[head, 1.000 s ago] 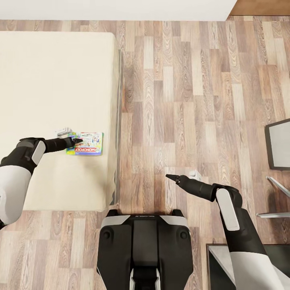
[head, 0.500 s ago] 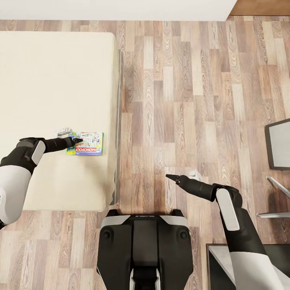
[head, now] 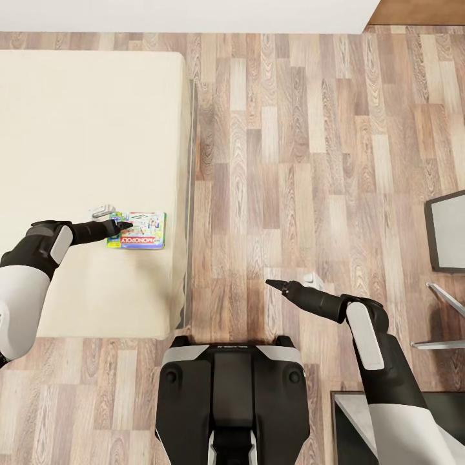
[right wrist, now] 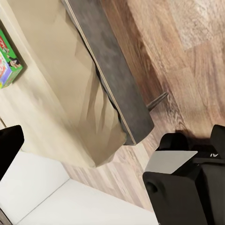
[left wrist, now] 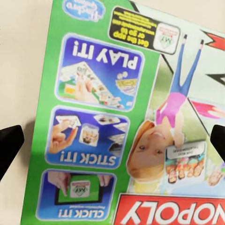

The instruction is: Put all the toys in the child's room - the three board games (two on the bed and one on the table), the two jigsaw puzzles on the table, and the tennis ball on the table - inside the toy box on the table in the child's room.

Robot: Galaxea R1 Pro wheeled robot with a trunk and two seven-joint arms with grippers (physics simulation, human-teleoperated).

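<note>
One of the board games [head: 145, 231], a green-edged box printed "Monopoly", lies flat on the beige bed [head: 84, 129] near its right edge. My left gripper [head: 123, 226] hovers at the box's left end. In the left wrist view the cover [left wrist: 117, 117] spreads wide between the fingers, and the left gripper [left wrist: 112, 145] is open with nothing held. My right gripper [head: 271, 284] hangs open over the wood floor, away from the bed. The right wrist view, with the right gripper [right wrist: 112, 150] open, catches the box [right wrist: 7, 58] on the mattress [right wrist: 56, 93].
The bed's grey frame [head: 192, 194] borders the plank floor [head: 310, 161]. A dark-framed panel [head: 445, 232] and metal bars [head: 445, 323] stand at the right edge. A dark cabinet corner [head: 352, 426] sits beside my base [head: 232, 387]. A white wall [head: 181, 14] runs along the far side.
</note>
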